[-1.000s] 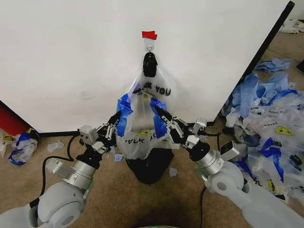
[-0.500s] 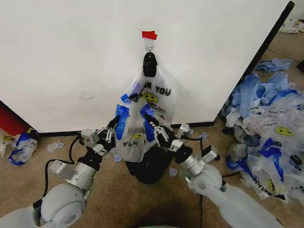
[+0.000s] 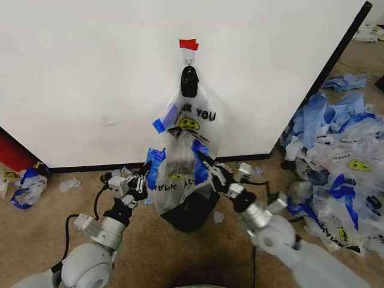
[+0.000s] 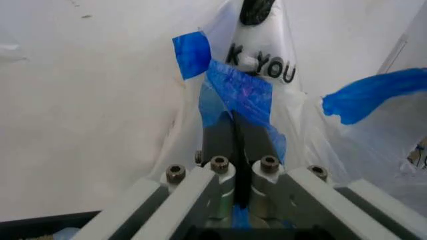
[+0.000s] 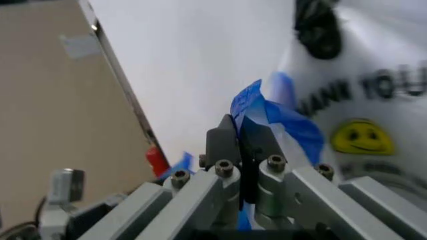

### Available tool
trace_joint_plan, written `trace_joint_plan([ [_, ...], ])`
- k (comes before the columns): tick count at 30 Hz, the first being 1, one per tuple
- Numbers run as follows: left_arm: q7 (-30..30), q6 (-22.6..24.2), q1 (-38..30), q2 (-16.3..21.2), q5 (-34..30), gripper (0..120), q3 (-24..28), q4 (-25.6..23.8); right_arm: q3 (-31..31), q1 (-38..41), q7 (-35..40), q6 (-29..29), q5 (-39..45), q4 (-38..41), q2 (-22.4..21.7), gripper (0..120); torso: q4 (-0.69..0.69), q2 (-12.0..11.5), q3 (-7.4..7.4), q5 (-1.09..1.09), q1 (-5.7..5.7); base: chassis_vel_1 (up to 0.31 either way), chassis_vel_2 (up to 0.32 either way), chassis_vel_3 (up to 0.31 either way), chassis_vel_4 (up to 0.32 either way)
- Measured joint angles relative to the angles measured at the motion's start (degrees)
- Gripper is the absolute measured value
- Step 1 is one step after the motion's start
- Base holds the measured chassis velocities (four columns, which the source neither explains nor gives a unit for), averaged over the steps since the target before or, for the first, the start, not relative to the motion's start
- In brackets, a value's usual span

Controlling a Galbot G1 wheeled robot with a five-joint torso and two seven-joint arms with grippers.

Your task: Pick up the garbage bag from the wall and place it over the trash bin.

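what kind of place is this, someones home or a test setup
Probably a staged test area, not a home: a freestanding plain white wall panel with a red tape strip above its hook, bare brown floor, and a big heap of blue-and-white plastic bags piled alongside.

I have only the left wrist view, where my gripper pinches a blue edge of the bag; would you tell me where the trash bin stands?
Observer: In the head view, the trash bin stands on the floor by the wall, directly below the garbage bag you hold.
Operator: Thank you. Is the right gripper holding the bag too?
Observer: Yes. The right gripper is shut on the bag's other blue edge, across from the left gripper.
Operator: Is the "K YOU" print I see on my bag?
Observer: No. That print is on a second bag, which hangs from a black clip on the wall behind yours.
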Motion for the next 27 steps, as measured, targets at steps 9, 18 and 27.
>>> trace_joint_plan([
  [9,-1.08,-0.82,4.75,-1.28,4.02,0,-0.53,0.2,6.16,-11.14,2.98,1.11,-1.61,2.53,-4.93,0,0.0,0.01,0.0,0.01,0.0,0.0,0.0,0.0,0.0],
  [18,-1.19,-1.76,9.63,-3.87,7.87,0,-0.77,1.07,12.56,-21.45,3.21,2.67,-5.98,3.08,-5.78,0,0.01,0.01,0.0,-0.01,0.0,0.0,0.0,0.0,0.0],
  [27,-1.27,-1.95,11.87,-6.1,9.34,0,-0.58,3.08,14.56,-26.26,9.41,2.21,-12.49,2.13,-5.23,0,0.0,0.01,0.0,-0.01,0.0,0.0,0.0,0.0,0.0],
])
